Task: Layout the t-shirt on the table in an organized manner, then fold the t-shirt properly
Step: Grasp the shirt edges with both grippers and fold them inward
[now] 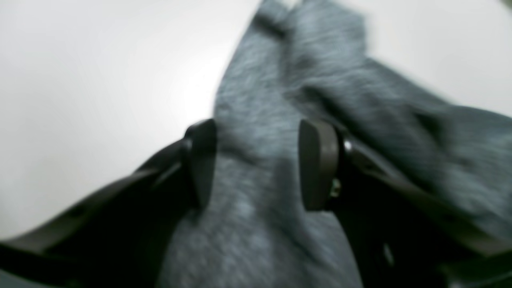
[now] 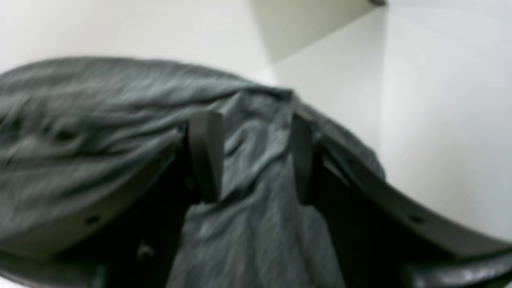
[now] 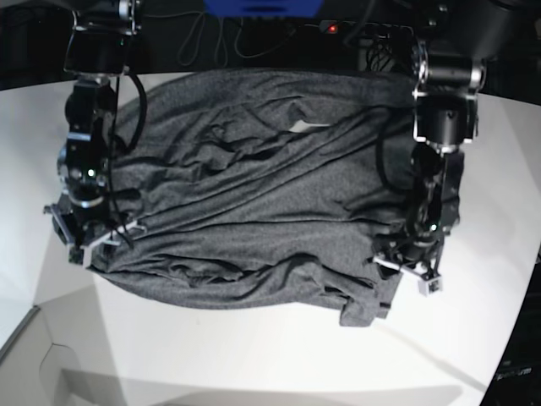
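The dark-grey t-shirt (image 3: pixel 254 194) lies spread and wrinkled across the white table (image 3: pixel 254 355), with a small flap (image 3: pixel 363 309) sticking out at its near right corner. My left gripper (image 3: pixel 407 266) is down at the shirt's right edge. Up close, the left gripper (image 1: pixel 258 164) has its pads wide apart with the t-shirt (image 1: pixel 256 224) lying between them, not pinched. My right gripper (image 3: pixel 84 241) is at the shirt's left edge. In the right wrist view the right gripper (image 2: pixel 256 156) stands just as wide over the t-shirt (image 2: pixel 248 232).
Bare white table (image 1: pixel 92 88) lies beside the left gripper, and more of the table (image 2: pixel 440 120) beside the right. Cables and dark equipment (image 3: pixel 254 25) run behind the table's far edge. The table's curved edge (image 3: pixel 25 330) shows at the near left.
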